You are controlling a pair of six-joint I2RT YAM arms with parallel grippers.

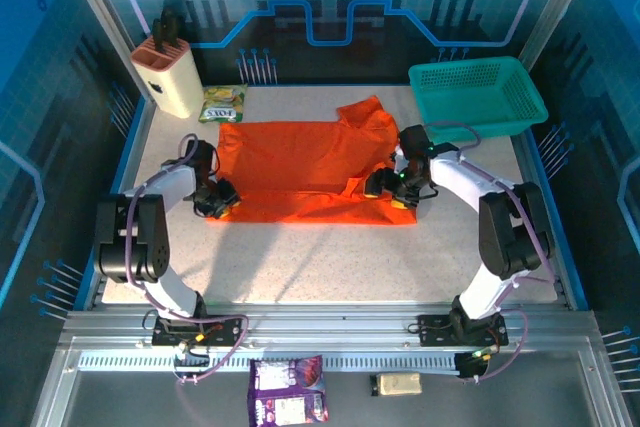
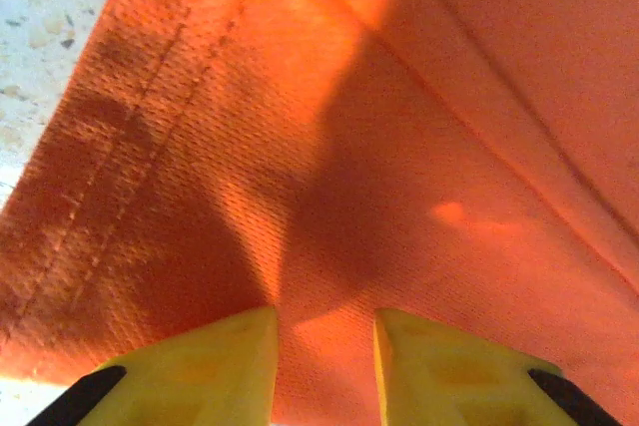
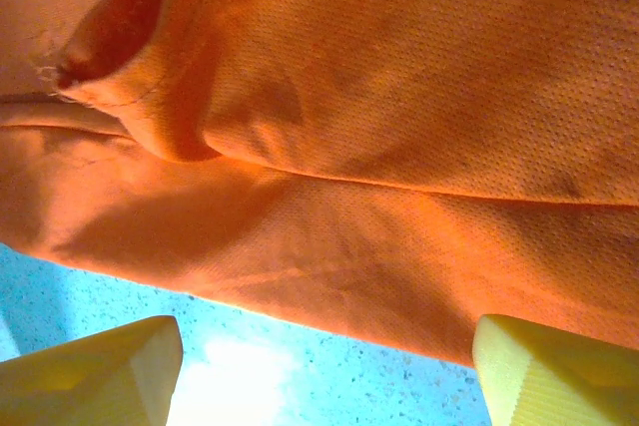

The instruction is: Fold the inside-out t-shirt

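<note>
T-shirt position: the inside-out t-shirt point(image 1: 300, 157) lies spread over the middle of the counter point(image 1: 330, 267), toward the far edge. One sleeve point(image 1: 365, 115) is bunched toward the far right corner, near the teal mesh basket point(image 1: 465, 69).
Left gripper: the left gripper point(image 2: 324, 331) sits low over the stitched hem point(image 2: 120, 147) at the shirt's near left corner. Its jaws are narrowly parted and no cloth is visibly pinched.
Right gripper: the right gripper point(image 3: 326, 346) hangs at the shirt's near right edge, jaws spread wide, holding nothing.
Risk, snagging: the narrow left gap may catch the hem on lift-off and drag that corner out of line.
Risk, loose layers: the cloth under the right gripper looks curled and layered. A grasp there may take the top layer alone, or the fold may spring open.
Risk, lopsided fold: if the bunched sleeve is left unflattened, it would likely trap wrinkles in the next fold.
</note>
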